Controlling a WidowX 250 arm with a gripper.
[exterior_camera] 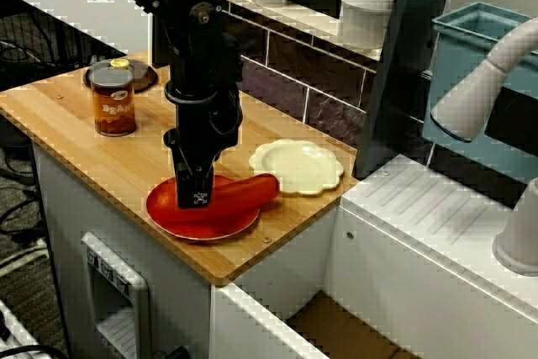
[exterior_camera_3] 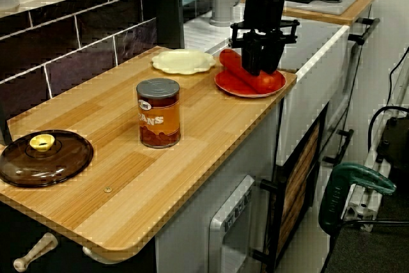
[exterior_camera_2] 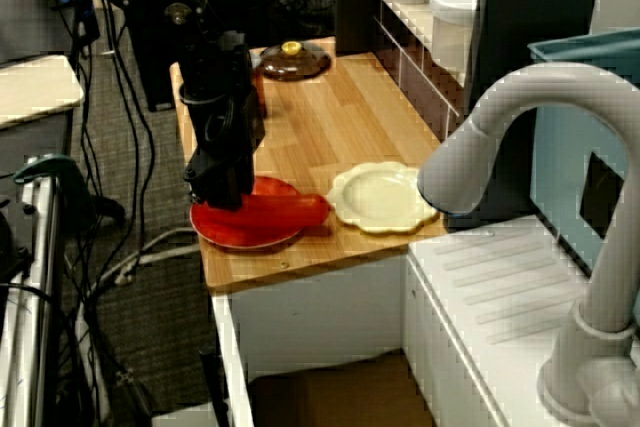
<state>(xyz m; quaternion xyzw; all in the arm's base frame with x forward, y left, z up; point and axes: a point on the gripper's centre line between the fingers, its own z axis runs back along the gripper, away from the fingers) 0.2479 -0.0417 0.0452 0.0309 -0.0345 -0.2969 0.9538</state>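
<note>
Our gripper (exterior_camera: pixel 195 199) sits low on the long red item (exterior_camera: pixel 252 187) lying across the red plate (exterior_camera: pixel 164 212). We cannot tell whether its jaws grip it.

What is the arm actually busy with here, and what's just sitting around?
Busy with:
- gripper, down on the long red vegetable
- red plate under that vegetable

Just sitting around:
- cream plate, beside the red one
- bean can
- brown glass lid
- white jars on the shelf
</note>
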